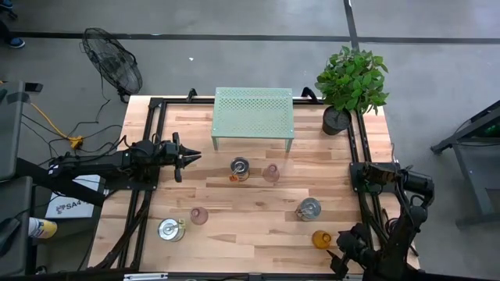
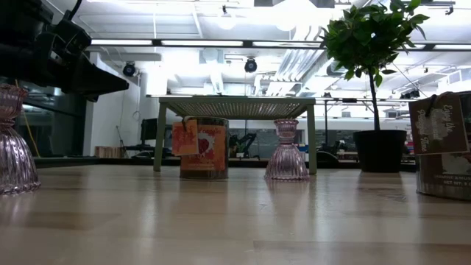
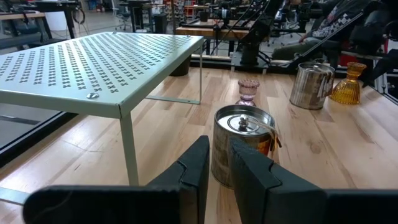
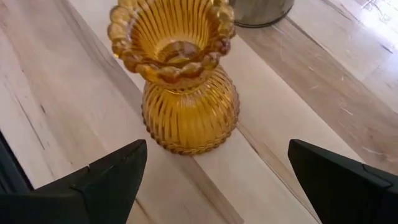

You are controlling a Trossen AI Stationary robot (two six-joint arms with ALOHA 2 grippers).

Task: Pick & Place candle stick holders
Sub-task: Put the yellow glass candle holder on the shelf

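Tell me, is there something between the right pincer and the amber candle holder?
Nothing visible. The right pincer is open, and the amber holder stands upright directly ahead of it on bare table. A silver holder lies beyond, not between.

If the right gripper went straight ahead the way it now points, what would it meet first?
Most likely the amber glass holder: it stands upright on the table just ahead of the open right gripper, centred between the fingers. A silver holder sits beyond it.
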